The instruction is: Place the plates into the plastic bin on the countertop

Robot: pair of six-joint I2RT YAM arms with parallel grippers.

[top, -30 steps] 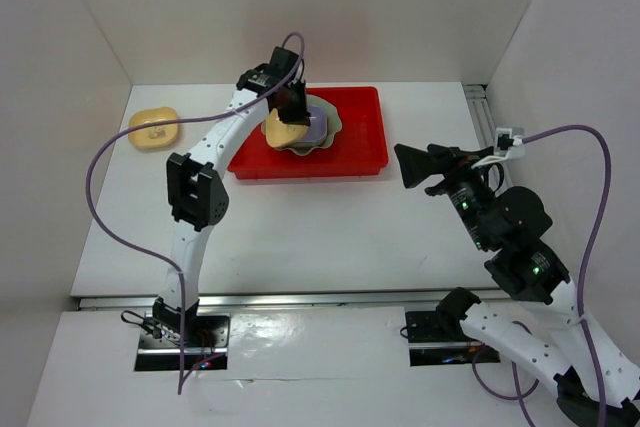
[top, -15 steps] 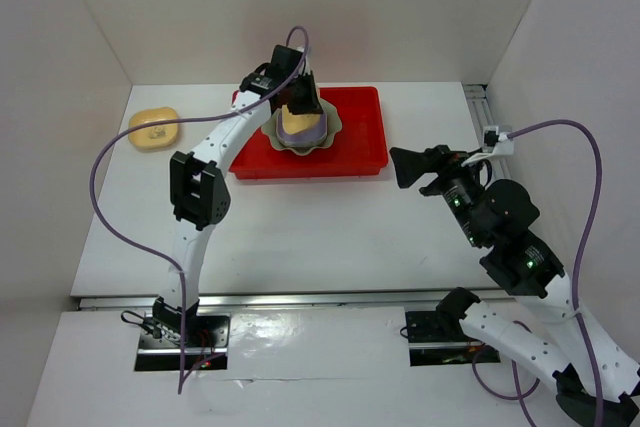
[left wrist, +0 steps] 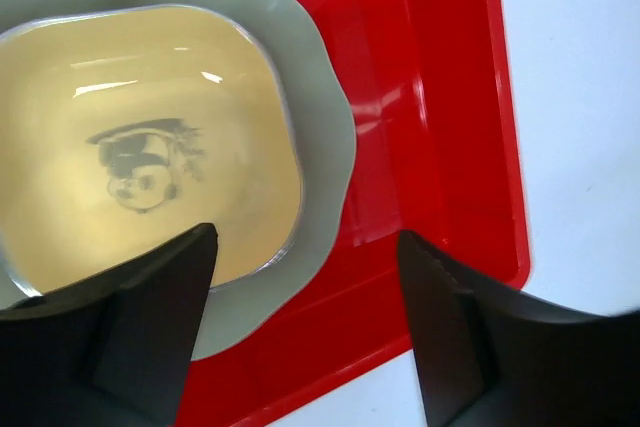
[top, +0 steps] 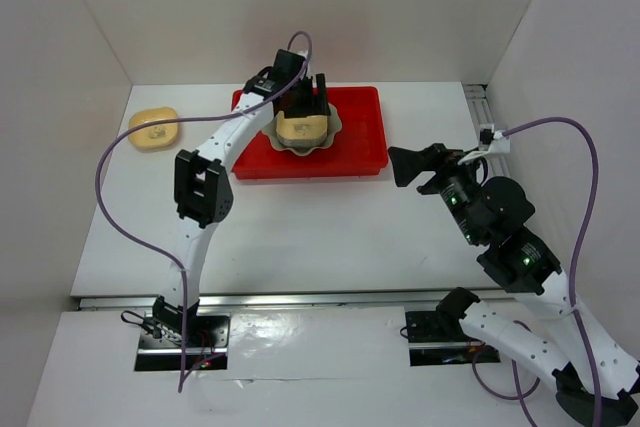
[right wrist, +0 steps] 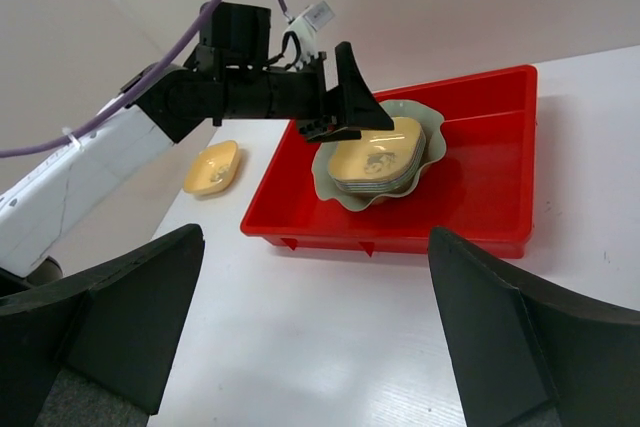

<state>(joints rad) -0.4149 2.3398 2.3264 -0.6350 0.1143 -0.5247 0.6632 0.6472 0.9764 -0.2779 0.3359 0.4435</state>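
The red plastic bin (top: 360, 142) (left wrist: 450, 147) (right wrist: 485, 197) sits at the back of the white countertop (top: 300, 227). Inside it, the pale green scalloped plate (top: 330, 132) (left wrist: 325, 117) (right wrist: 432, 147) holds a stack of small dishes with the tan dish (top: 302, 128) (left wrist: 140, 137) (right wrist: 372, 155) lying flat on top. My left gripper (top: 312, 103) (left wrist: 305, 237) (right wrist: 352, 97) hovers just above that stack, open, with nothing between its fingers. A yellow dish (top: 153, 128) (right wrist: 212, 167) lies on the countertop to the left of the bin. My right gripper (top: 397, 169) (right wrist: 318, 237) stands open and empty, right of the bin.
White walls close in the countertop at the back, left and right. A metal rail (top: 480, 107) runs along the right wall. My left arm (top: 200, 187) stretches over the surface between the yellow dish and the bin.
My left gripper has opened and let go of the tan dish, which was tilted in its grip and now lies flat on the stack. The right arm edged slightly left.
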